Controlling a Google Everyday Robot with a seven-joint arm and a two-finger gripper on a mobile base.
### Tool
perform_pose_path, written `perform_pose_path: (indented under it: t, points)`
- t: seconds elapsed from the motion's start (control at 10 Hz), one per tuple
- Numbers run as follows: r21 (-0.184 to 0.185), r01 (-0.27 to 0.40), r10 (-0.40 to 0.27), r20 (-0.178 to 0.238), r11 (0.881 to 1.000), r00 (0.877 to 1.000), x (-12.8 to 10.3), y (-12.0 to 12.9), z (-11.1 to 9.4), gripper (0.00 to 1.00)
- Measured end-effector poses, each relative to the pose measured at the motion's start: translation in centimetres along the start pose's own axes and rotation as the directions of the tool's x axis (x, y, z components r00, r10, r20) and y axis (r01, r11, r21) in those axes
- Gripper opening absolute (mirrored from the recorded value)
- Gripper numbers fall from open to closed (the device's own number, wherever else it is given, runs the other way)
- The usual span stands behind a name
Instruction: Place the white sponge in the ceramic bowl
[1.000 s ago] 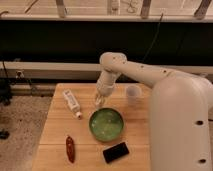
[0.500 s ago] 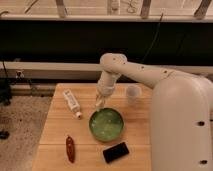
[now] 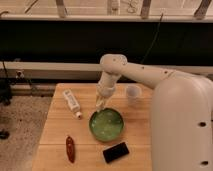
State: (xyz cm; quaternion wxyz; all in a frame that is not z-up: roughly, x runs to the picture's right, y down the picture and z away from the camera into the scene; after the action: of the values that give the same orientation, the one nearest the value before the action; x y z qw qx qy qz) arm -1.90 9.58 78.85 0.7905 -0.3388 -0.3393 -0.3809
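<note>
The ceramic bowl [image 3: 106,125] is glossy green and sits on the wooden table near the middle front. My gripper [image 3: 101,104] points down from the white arm and hangs just over the bowl's far left rim. A small cream lump, the white sponge [image 3: 101,106], shows at its tip, and the gripper looks shut on it. The inside of the bowl shows only mottled green.
A long white tube with a cap [image 3: 72,103] lies left of the bowl. A small translucent cup [image 3: 132,94] stands at the back right. A red-brown pepper-like item [image 3: 70,148] and a black phone-like slab [image 3: 115,152] lie at the front. The robot's white body [image 3: 182,130] fills the right.
The gripper has shifted slightly sideways over the bowl's far left rim. Nothing else has moved.
</note>
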Motion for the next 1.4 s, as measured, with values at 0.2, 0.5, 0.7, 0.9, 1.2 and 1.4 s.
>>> perform_pose_path:
  t: [0.2, 0.5, 0.7, 0.9, 1.2, 1.4]
  points:
    - [-0.002, -0.012, 0.012, 0.000, 1.000, 1.000, -0.1, 0.1, 0.1, 0.10]
    - [-0.006, -0.016, 0.016, 0.000, 1.000, 1.000, -0.1, 0.5, 0.2, 0.10]
    - [-0.009, -0.023, 0.023, -0.001, 1.000, 1.000, -0.2, 0.6, 0.2, 0.10]
    - [-0.012, -0.031, 0.031, -0.001, 0.999, 1.000, -0.3, 0.9, 0.3, 0.10]
    - [-0.015, -0.034, 0.034, -0.001, 0.999, 0.999, -0.3, 1.1, 0.4, 0.12]
    - [-0.019, -0.037, 0.037, 0.000, 0.999, 0.999, -0.4, 1.3, 0.5, 0.28]
